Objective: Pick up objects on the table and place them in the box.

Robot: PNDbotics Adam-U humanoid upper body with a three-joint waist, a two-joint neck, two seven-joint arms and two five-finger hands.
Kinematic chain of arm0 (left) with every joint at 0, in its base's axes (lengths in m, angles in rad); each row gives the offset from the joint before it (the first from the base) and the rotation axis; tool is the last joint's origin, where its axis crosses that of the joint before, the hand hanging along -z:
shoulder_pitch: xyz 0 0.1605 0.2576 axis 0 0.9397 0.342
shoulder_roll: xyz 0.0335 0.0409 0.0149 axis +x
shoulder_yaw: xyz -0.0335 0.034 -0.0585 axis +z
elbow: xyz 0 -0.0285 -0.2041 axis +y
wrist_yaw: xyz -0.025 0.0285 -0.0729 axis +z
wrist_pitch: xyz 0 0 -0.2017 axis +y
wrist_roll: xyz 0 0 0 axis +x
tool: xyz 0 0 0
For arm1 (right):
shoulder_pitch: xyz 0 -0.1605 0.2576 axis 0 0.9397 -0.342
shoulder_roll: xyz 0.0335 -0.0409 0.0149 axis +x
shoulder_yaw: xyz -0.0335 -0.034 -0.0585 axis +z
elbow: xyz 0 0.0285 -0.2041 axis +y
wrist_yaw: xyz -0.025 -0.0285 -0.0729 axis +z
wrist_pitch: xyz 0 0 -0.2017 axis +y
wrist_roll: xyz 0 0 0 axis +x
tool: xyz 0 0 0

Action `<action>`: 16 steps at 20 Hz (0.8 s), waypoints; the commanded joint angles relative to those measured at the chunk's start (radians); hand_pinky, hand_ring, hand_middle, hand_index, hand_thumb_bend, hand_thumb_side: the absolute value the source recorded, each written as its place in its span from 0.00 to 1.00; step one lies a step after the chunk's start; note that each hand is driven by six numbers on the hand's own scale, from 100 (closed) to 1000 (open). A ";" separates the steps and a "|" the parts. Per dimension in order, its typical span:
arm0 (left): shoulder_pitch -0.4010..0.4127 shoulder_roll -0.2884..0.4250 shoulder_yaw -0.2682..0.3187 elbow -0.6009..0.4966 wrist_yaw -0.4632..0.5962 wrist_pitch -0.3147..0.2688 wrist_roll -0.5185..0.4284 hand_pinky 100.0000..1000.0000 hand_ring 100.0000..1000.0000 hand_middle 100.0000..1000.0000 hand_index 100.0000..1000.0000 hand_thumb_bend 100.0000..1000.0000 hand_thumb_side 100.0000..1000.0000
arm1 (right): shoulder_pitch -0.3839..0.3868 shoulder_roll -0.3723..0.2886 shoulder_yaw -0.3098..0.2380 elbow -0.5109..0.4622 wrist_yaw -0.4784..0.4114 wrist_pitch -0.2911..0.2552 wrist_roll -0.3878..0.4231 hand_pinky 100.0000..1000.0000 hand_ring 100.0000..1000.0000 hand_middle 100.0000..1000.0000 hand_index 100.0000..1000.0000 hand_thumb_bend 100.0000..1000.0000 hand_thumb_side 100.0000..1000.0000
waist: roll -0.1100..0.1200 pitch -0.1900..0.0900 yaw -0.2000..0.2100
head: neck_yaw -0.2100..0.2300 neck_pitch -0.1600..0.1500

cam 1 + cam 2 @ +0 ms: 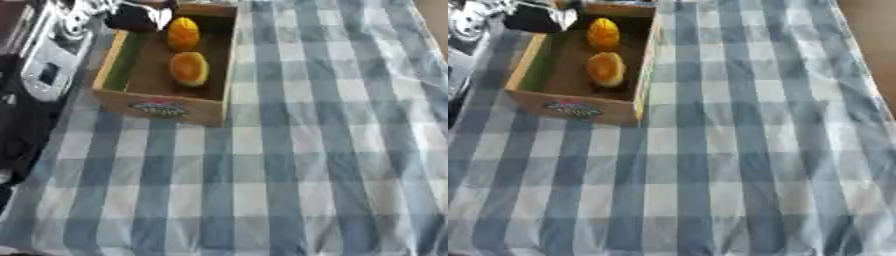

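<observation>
Box [160, 107] already holds two orange fruits [189, 68], so we judge the task nearly done. We see a hand [140, 17] at its far rim; its fingers' state we cannot tell.

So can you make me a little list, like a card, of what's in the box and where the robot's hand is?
box: wooden box at the table's far left, with a label on its near wall
in the box: two orange fruits, far one, near one, apart from each other
also in the box: a green strip along the left wall
left hand: black and silver, over the box's far left corner; fingers too blurred to tell
right hand: not in view
table: blue and white checked cloth
</observation>
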 commanded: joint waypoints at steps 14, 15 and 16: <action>0.522 0.084 0.297 -0.306 0.514 -0.406 0.728 0.75 0.75 0.68 0.82 0.06 0.34 | -0.027 -0.054 -0.024 -0.017 0.014 -0.032 -0.024 0.75 0.76 0.55 0.70 0.00 0.52 | -0.041 -0.024 0.045 | -0.053 -0.016; 0.539 0.070 0.303 -0.306 0.505 -0.428 0.743 0.75 0.75 0.68 0.82 0.07 0.34 | -0.031 -0.056 -0.023 -0.017 0.014 -0.034 -0.025 0.75 0.76 0.55 0.70 0.00 0.52 | -0.045 -0.025 0.048 | -0.053 -0.017; 0.552 0.058 0.306 -0.306 0.495 -0.448 0.757 0.75 0.75 0.68 0.82 0.07 0.34 | -0.034 -0.057 -0.023 -0.017 0.015 -0.036 -0.026 0.75 0.77 0.55 0.70 0.00 0.51 | -0.048 -0.025 0.050 | -0.053 -0.017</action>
